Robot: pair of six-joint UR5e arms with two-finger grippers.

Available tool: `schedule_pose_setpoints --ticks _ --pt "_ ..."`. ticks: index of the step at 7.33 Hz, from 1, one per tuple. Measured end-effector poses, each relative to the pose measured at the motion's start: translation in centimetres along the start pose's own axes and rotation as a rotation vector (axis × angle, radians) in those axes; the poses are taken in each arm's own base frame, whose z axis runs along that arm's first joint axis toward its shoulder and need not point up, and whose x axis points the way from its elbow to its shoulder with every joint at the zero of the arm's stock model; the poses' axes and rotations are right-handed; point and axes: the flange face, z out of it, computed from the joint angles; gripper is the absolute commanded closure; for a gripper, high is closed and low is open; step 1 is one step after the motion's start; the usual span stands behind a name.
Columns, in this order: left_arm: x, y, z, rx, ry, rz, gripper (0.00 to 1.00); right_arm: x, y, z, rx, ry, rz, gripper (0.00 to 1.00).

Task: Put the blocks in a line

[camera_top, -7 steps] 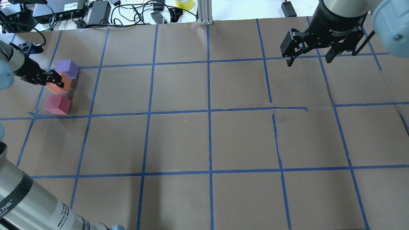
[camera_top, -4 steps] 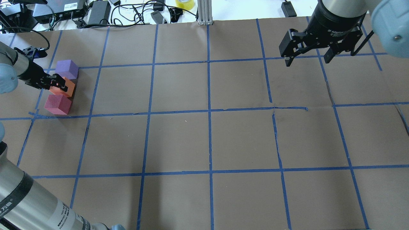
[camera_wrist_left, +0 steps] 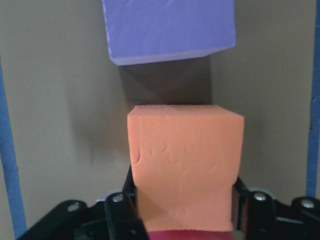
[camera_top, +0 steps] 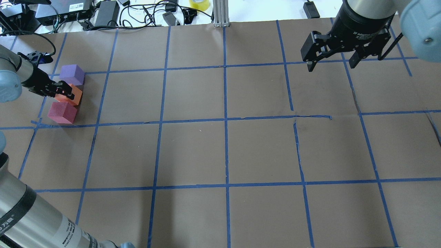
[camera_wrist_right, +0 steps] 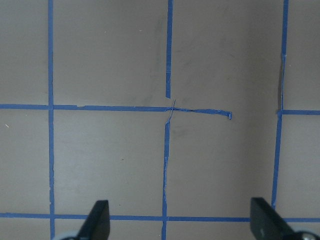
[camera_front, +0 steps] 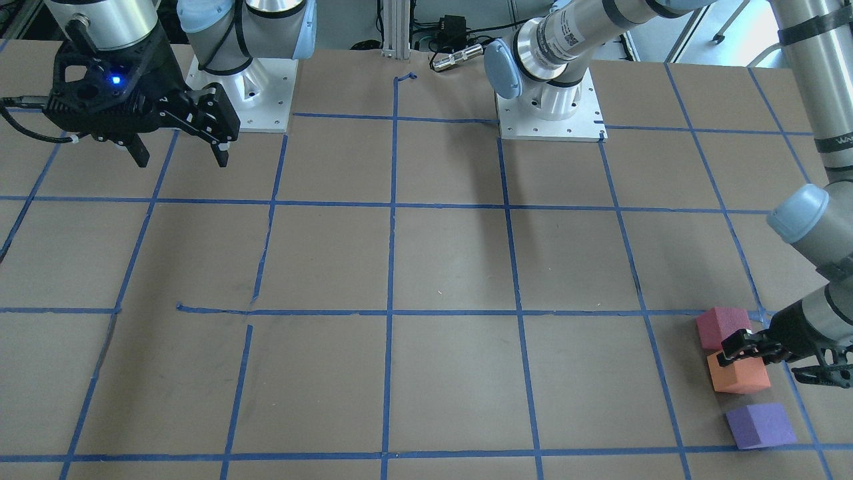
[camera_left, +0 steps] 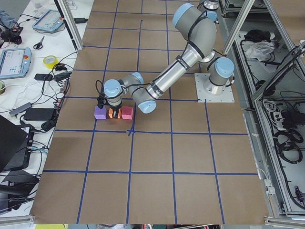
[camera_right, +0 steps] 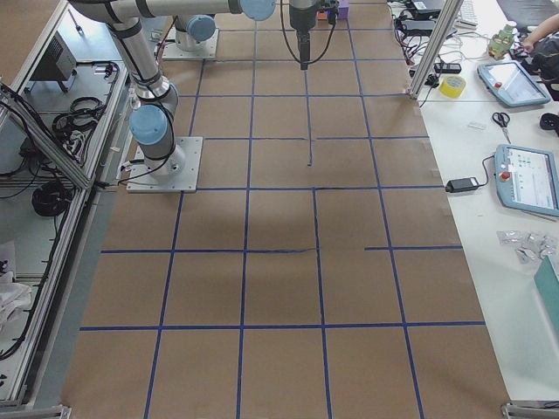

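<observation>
My left claw [camera_top: 66,92]: opening around orange block [camera_top: 75,99], left edge overhead; purple block [camera_top: 71,74] just above, red-pink block [camera_top: 62,113] just below. My right claw [camera_top: 331,65]: spread, upper right.

General illumination: all views are lit brightly and evenly from above; no glare is produced on the matte brown paper [camera_top: 193,151].
Overexposure: the white bench strip [camera_top: 262,10] beyond the paper is washed out in the overhead view.
Arm shadows: broad, soft-edged shadows are cast on the paper in the front-facing view.
Left wrist view: a dark shadow is thrown by the purple block [camera_wrist_left: 169,27] toward the orange block [camera_wrist_left: 185,160]; the fingers [camera_wrist_left: 120,215] of the left gripper [camera_wrist_left: 184,205] are rendered dark and slightly soft.
Right wrist view: the tape lines [camera_wrist_right: 168,50] are sharp; the fingertips [camera_wrist_right: 97,220] of the right gripper [camera_wrist_right: 182,220] are blurred.
Side views: the frame posts [camera_left: 67,25] are made to lean by wide-angle distortion.
</observation>
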Motion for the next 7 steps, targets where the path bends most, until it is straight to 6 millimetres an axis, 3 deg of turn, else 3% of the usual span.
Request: schedule_pose_setpoints --ticks 1,2,3,5,7 --pt "0.4 -0.2 -0.7 0.007 -0.009 0.018 0.12 0.1 0.0 0.0 0.0 0.003 0.001 0.0" --pt "2.1 -0.9 -2.2 0.012 -0.031 0.053 0.12 0.1 0.0 0.0 0.001 0.005 0.002 0.0" --pt "6.1 -2.0 -4.5 -0.003 -0.08 0.112 0.12 0.1 0.0 0.0 0.002 0.007 0.002 0.0" --pt "17.9 -3.0 -10.0 -0.047 -0.177 0.179 0.1 0.1 -0.1 -0.1 0.006 0.008 0.002 0.0" --pt "29.4 -2.2 -13.4 -0.036 -0.181 0.137 0.04 0.1 -0.1 0.0 0.006 0.009 0.005 0.0"
